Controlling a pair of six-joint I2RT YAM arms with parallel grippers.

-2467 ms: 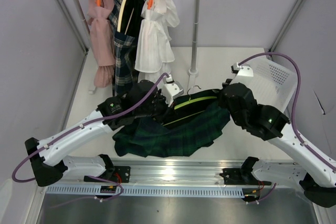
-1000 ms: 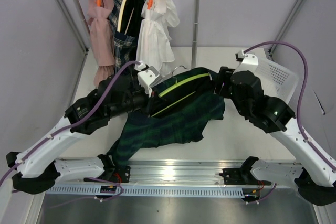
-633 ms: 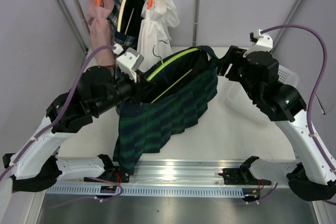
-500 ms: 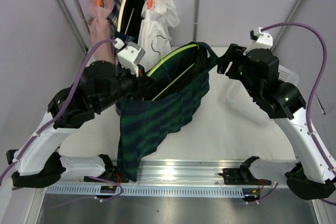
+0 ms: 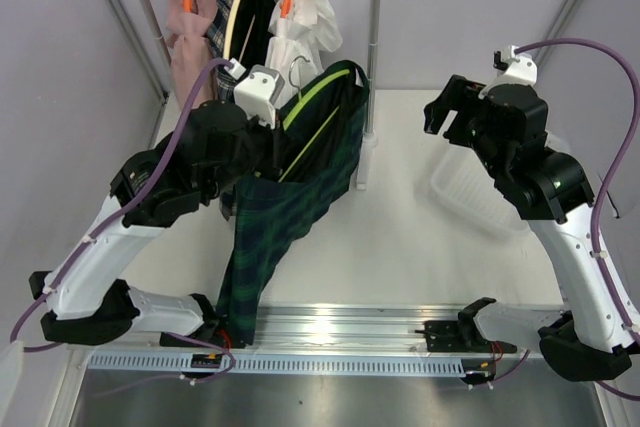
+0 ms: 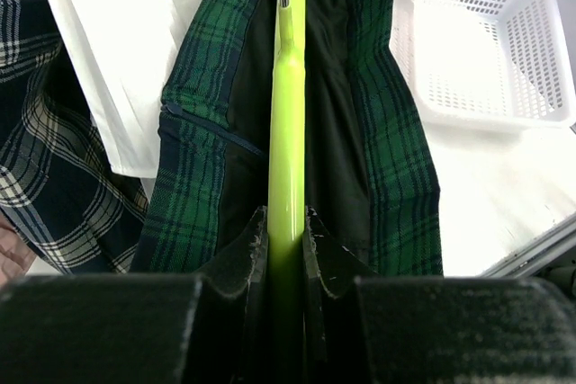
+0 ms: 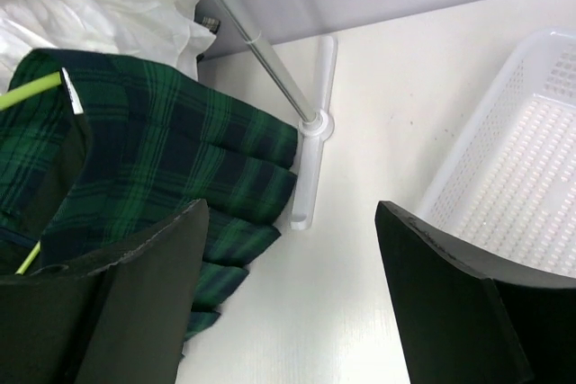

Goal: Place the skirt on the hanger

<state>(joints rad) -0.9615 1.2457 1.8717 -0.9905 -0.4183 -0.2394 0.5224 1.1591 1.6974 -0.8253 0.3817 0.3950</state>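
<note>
The lime-green hanger is raised and tilted, its hook up near the rack. My left gripper is shut on the hanger's bar, with a pad pressing each side of it. The dark green tartan skirt is threaded on the hanger and hangs from it down to the front rail. In the left wrist view the skirt wraps both sides of the bar. My right gripper stands open to the right, apart from the skirt, with nothing between its fingers.
A metal clothes rack stands at the back with a pink garment, a navy-and-white checked garment and a white ruffled garment. Its foot lies beside the skirt. A white mesh basket sits at the right.
My left arm lifted the hanger and skirt off the table toward the rack. The right gripper let go of the skirt, opened wider and drew back to the right.
</note>
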